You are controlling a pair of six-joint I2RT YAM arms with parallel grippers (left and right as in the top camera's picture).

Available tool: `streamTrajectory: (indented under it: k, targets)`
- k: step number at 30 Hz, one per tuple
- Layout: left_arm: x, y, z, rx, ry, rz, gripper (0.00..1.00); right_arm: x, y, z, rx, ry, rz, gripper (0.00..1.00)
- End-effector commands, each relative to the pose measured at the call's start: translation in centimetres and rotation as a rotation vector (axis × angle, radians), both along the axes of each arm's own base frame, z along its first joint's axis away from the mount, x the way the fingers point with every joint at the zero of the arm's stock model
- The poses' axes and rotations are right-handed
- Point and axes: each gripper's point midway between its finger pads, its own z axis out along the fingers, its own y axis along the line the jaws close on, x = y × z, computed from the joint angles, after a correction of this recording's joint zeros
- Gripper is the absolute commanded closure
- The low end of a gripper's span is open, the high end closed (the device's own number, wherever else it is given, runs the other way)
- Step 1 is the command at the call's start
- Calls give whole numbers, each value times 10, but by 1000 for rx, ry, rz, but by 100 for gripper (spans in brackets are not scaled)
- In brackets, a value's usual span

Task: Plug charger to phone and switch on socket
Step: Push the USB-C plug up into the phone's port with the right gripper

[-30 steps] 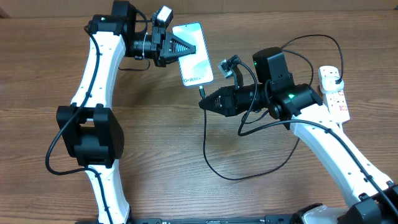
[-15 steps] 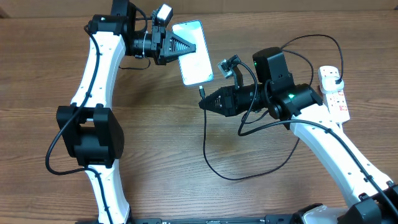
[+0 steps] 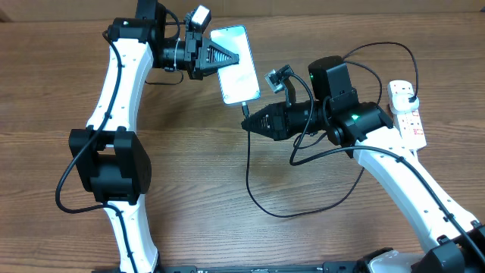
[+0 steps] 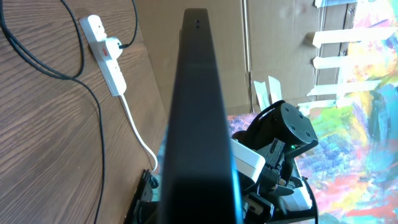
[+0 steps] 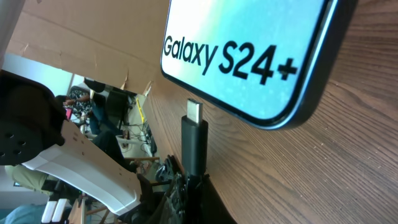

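Light-blue phone (image 3: 237, 68), upper centre of the overhead frame, is clamped by the left gripper (image 3: 225, 58). The charger (image 5: 194, 134) tip, pinched in the right gripper (image 3: 248, 124), sits just short of the phone's end. Plugging seems in hand: align, push in; the socket (image 3: 407, 114), far right, comes after.

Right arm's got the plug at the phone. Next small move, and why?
Probably ease the right gripper forward along the plug's axis. Its jaws are shut on the charger, whose metal tip sits just short of the bottom edge of the phone, not seated, while the left gripper holds the phone tilted.
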Motion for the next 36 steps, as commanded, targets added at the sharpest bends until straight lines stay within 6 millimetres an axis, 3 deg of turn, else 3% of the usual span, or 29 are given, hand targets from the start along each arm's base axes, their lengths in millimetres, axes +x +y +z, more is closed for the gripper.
streamTrajectory:
  k: [1,36]
  targets:
    - [-5,-5,17,-43,-6,-20,96,1,2,12,15,-29,3,96]
    - [-8,-11,17,-42,-3,-35,96,3,-1,6,-13,-18,-20,96]
